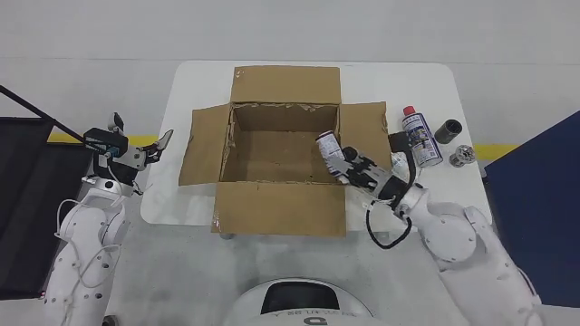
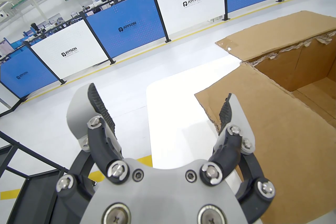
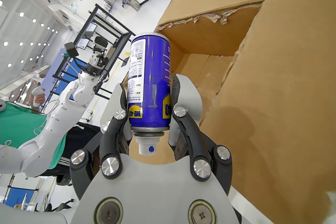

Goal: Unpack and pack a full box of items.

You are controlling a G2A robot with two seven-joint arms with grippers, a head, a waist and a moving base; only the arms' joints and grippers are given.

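Grip is recorded at the right claw (image 1: 340, 165) (image 3: 149, 86): its fingers are clamped on either side of a blue spray can (image 1: 328, 151) (image 3: 149, 72), taken low on the body close to the white nozzle. The can is held tilted above the right part of the cardboard box (image 1: 276, 154) (image 2: 275, 109) (image 3: 275, 78), base pointed towards the interior, clear of the box floor. The box is set at the middle of the white counter (image 1: 399, 81) with all four flaps folded outward. The left claw (image 1: 156, 148) (image 2: 160, 93) is observed released, fingers spread wide with nothing between them, off the counter's left edge and apart from the left flap. A second spray can (image 1: 420, 136) with a red cap is noted on the counter just beside the right flap, with a black cylinder (image 1: 448, 131) and a small metal part (image 1: 463, 155) near it.
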